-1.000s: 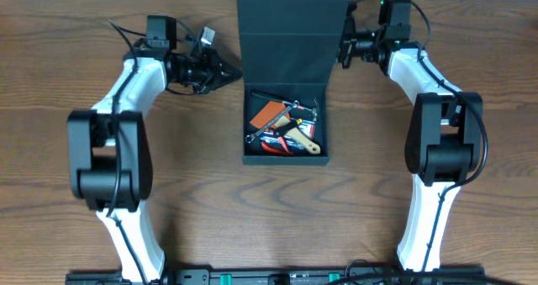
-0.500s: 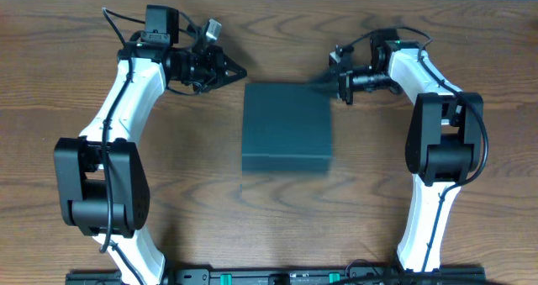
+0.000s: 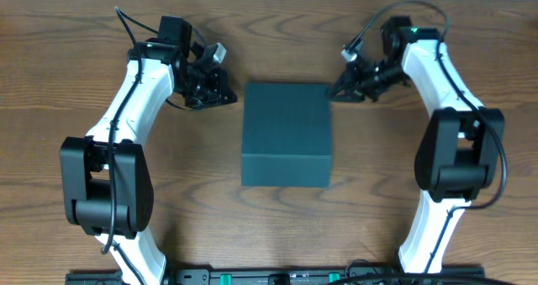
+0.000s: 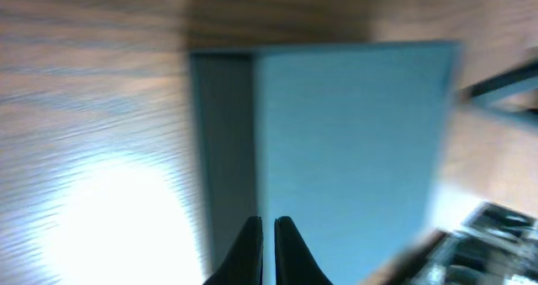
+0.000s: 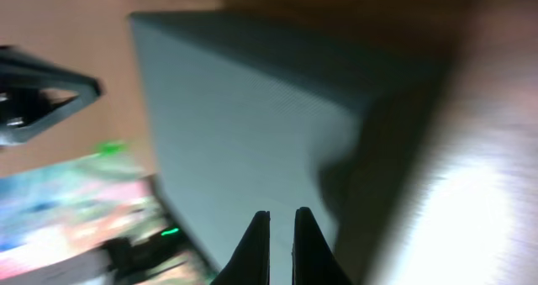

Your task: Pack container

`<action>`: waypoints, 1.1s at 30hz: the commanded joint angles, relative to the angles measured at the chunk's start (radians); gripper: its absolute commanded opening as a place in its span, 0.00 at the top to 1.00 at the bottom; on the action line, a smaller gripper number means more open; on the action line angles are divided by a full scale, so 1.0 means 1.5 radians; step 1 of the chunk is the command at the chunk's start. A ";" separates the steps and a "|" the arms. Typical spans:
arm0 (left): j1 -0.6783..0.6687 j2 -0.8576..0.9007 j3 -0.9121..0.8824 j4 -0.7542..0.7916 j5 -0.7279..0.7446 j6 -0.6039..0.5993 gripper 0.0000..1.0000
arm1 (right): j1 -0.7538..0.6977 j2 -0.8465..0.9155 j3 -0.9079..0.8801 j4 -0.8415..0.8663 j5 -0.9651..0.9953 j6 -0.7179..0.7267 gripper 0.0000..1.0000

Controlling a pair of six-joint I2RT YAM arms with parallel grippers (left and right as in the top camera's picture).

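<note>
1. Wood-grain desk point(image 3: 193, 203) fills the overhead view, with both arms reaching in from its near edge toward the middle.
2. The left tool point(image 3: 230, 97) is clenched, fingers pressed together with nothing between them. Its tip sits just beside the far-left corner of the container point(image 3: 286, 134); whether it touches cannot be told.
3. The right tool point(image 3: 333, 92) is likewise clenched and empty. Its tip is at the container's far-right corner, so close that contact cannot be ruled in or out.
4. The container lies in the middle of the desk, between the two tools. Its lid is down flat and none of its contents show.
5. Its lid faces straight up and its sides run square with the desk edges. From overhead it is close to square; the slightly longer axis appears to run from the far edge toward the near edge. Which side carries the hinge cannot be told.
6. Judged from the shut lid, the packing looks to be at its closing step or already past it. The next move probably calls for one of two things:
   - a light press along the lid to confirm it sits flush;
   - drawing both tools outward from the corners without nudging the container.
</note>
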 commanded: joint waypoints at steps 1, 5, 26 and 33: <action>-0.022 -0.049 0.012 -0.016 -0.145 0.052 0.95 | 0.010 -0.069 0.037 -0.002 0.178 -0.030 0.99; -0.065 -0.096 0.012 -0.036 -0.269 0.067 0.95 | 0.048 -0.129 0.039 -0.018 0.228 -0.064 0.99; -0.223 -0.144 -0.012 -0.084 -0.461 0.066 0.94 | 0.239 -0.174 0.017 -0.095 0.391 -0.062 0.99; -0.244 -0.143 -0.013 -0.080 -0.462 0.066 0.94 | 0.239 -0.172 -0.047 -0.064 0.391 -0.054 0.99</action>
